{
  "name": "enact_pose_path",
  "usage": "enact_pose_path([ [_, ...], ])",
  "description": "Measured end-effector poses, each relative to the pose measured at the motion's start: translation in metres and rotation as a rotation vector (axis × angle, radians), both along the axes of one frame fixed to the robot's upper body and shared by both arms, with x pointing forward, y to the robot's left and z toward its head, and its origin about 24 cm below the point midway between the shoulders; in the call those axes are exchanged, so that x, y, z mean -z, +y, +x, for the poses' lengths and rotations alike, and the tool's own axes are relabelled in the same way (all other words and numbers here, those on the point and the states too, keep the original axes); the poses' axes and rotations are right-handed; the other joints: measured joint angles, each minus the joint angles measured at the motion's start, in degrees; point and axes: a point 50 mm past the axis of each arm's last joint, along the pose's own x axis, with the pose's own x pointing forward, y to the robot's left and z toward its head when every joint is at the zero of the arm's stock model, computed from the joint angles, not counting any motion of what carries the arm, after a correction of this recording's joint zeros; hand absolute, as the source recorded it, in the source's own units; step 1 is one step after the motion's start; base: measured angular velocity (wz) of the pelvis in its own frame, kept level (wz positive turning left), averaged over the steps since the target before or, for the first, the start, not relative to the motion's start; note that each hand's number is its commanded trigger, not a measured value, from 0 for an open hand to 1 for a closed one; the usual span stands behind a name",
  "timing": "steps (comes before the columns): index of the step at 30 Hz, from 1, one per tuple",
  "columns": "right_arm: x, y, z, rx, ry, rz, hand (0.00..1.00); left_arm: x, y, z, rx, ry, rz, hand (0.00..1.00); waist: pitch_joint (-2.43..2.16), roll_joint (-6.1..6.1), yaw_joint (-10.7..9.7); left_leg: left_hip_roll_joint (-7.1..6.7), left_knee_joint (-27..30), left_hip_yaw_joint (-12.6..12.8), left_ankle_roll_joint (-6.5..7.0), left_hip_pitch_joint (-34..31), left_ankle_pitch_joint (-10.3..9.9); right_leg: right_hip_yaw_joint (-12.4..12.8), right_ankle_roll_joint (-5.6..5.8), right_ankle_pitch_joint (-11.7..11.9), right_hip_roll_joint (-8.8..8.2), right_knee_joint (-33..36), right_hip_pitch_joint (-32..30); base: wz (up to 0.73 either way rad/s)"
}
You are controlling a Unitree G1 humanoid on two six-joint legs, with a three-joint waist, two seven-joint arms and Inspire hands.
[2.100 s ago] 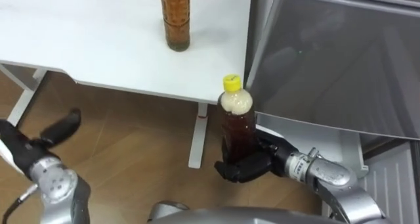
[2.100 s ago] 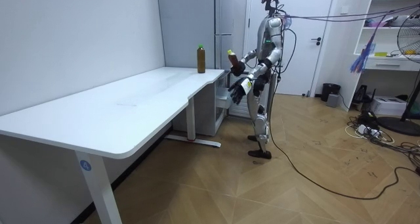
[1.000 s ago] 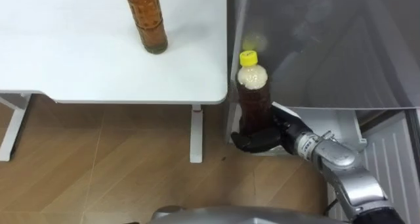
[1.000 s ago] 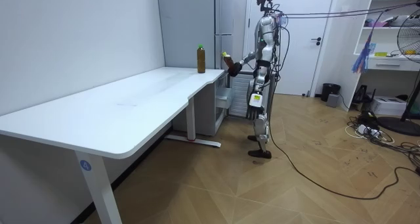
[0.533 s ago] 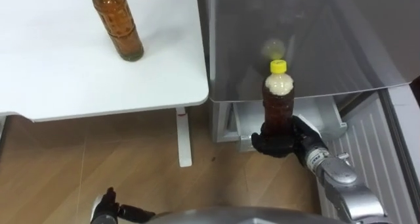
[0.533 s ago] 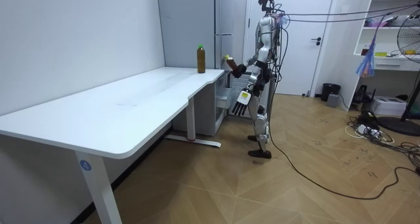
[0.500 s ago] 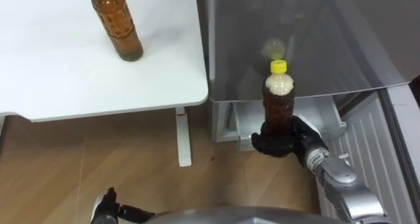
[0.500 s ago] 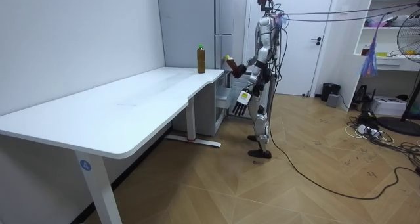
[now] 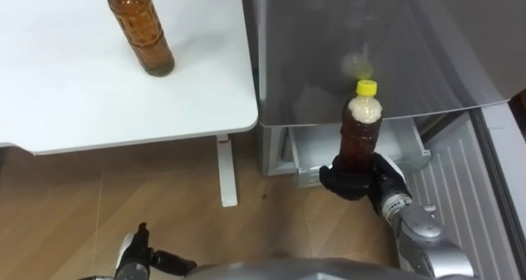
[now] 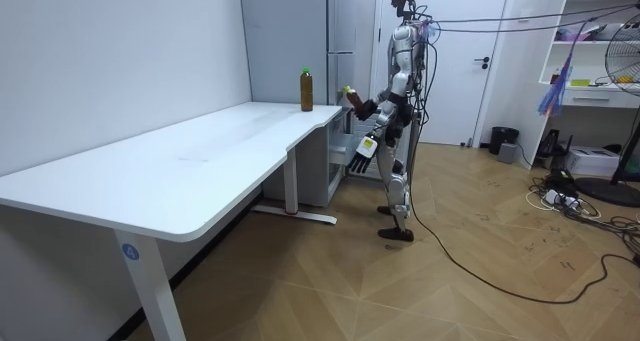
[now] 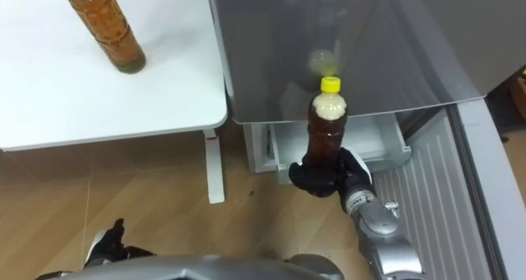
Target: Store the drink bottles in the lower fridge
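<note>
The grey fridge (image 9: 394, 42) fills the upper right of the frame. The white surface (image 9: 66, 91) fills the upper left, with a green-capped bottle (image 9: 141, 34) standing on it. My right hand (image 9: 353, 181), low and right of the middle, is wrapped round the bottom of the yellow-capped bottle (image 9: 359, 136). I hold it upright in front of the fridge. It looks full, so I think it is heavy. The smooth plastic may slip, so a hold nearer the middle seems safer. My left hand (image 9: 136, 255) hangs loose at the lower left.
</note>
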Motion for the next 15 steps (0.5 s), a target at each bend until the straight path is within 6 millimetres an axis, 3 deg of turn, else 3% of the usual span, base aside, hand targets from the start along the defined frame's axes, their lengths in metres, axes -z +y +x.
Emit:
enact_pose_path([
  [8,0.002,0.000,-0.001,0.170,0.012,0.203,1.00,0.000,0.002,-0.014,-0.016,0.013,0.032,0.00,-0.01,-0.69,0.07,0.01,0.03,0.05,0.00,0.11,0.00,-0.47,0.00,0.01,-0.02,-0.07,0.11,0.00],
  [15,0.016,-0.007,-0.011,0.286,0.084,0.239,1.00,0.001,0.003,-0.027,0.013,0.052,0.049,0.00,0.26,-0.79,0.59,-0.01,0.02,0.05,0.00,0.07,0.00,-1.27,0.12,-0.09,-0.19,-0.30,0.60,0.06],
])
